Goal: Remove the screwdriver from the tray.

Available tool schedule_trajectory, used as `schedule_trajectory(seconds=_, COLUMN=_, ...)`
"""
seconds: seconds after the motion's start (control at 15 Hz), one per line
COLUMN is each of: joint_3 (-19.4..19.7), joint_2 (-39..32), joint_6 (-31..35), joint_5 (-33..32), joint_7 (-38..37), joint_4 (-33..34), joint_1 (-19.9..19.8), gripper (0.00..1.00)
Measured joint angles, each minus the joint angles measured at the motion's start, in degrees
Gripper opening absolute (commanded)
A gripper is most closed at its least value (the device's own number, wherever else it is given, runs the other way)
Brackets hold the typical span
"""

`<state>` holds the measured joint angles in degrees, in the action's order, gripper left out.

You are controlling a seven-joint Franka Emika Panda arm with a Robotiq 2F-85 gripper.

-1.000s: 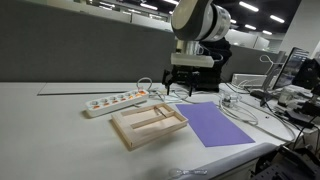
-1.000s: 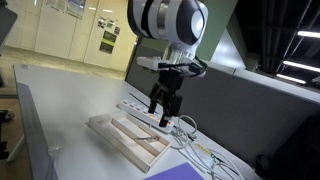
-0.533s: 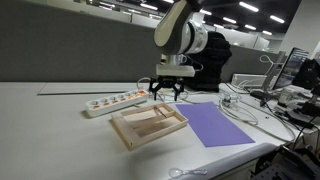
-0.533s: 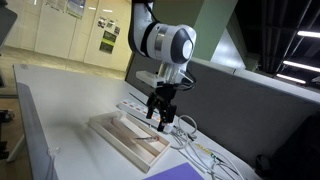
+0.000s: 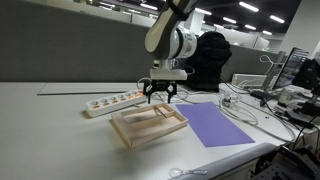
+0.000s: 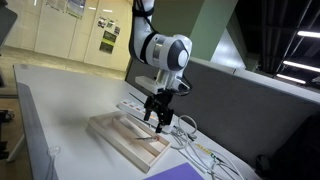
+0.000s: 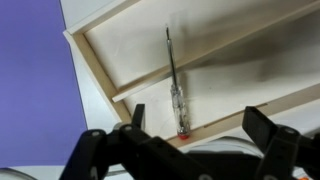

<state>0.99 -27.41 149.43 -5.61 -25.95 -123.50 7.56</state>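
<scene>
The pale wooden tray (image 5: 128, 133) with a raised rim and inner divider lies on the white table in both exterior views (image 6: 112, 142). In the wrist view the tray (image 7: 95, 68) holds a thin screwdriver (image 7: 174, 82) with a clear handle and red end cap, lying across the inner divider. My gripper (image 5: 158, 95) hangs open just above the tray's far side, also in an exterior view (image 6: 157, 119). In the wrist view its fingers (image 7: 200, 125) are spread wide on either side of the screwdriver's handle end, not touching it.
A long white power strip (image 5: 112, 101) lies behind the tray. A flat purple sheet (image 5: 218, 122) lies beside the tray, also in the wrist view (image 7: 35, 90). White cables (image 5: 240, 105) trail across the table. Office clutter (image 5: 296, 95) stands at the table's end.
My gripper has come down and moved sideways, from well above the purple sheet's edge to just over the tray. The tray and screwdriver have not moved.
</scene>
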Motion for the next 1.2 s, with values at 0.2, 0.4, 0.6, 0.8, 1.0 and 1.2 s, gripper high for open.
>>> schedule_trajectory(seconds=0.2, joint_3=0.2, joint_2=-0.1, joint_6=0.0, joint_5=0.3, joint_7=0.4, joint_4=-0.1, joint_1=0.3, gripper=1.0)
schedule_trajectory(seconds=0.4, joint_3=0.4, joint_2=-0.8, joint_6=0.6, joint_5=0.3, joint_7=1.3, joint_4=-0.2, joint_1=0.4, gripper=1.0)
schedule_trajectory(seconds=0.6, joint_3=0.6, joint_2=-2.2, joint_6=1.9, joint_5=0.3, joint_7=2.3, joint_4=-0.2, joint_1=0.5, gripper=1.0)
schedule_trajectory(seconds=0.8, joint_3=1.1, joint_2=-3.6, joint_6=3.4, joint_5=0.2, joint_7=3.5, joint_4=-0.1, joint_1=1.0, gripper=1.0)
schedule_trajectory(seconds=1.0, joint_3=1.7, joint_2=-4.3, joint_6=4.6, joint_5=0.2, joint_7=4.4, joint_4=-0.1, joint_1=1.8, gripper=1.0)
schedule_trajectory(seconds=1.2, joint_3=2.1, joint_2=-4.7, joint_6=5.3, joint_5=0.2, joint_7=5.0, joint_4=-0.1, joint_1=2.2, gripper=0.66)
